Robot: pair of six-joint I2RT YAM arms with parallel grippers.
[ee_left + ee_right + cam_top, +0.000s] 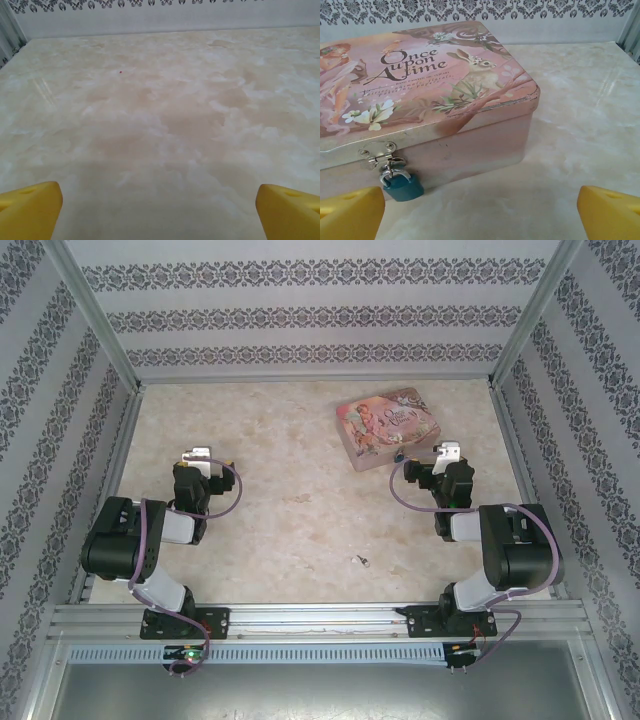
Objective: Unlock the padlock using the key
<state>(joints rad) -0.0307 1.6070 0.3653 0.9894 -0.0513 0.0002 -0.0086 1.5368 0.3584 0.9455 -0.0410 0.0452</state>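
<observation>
padlock [403, 186] on tin latch [379, 152], near open empty right claw [480, 214], left claw [160, 212] open too

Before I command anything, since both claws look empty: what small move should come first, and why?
Probably swing the left claw toward the key lying loose on the table. That claw is open over bare tabletop, while the open right claw faces the padlock hanging on the tin.
</observation>
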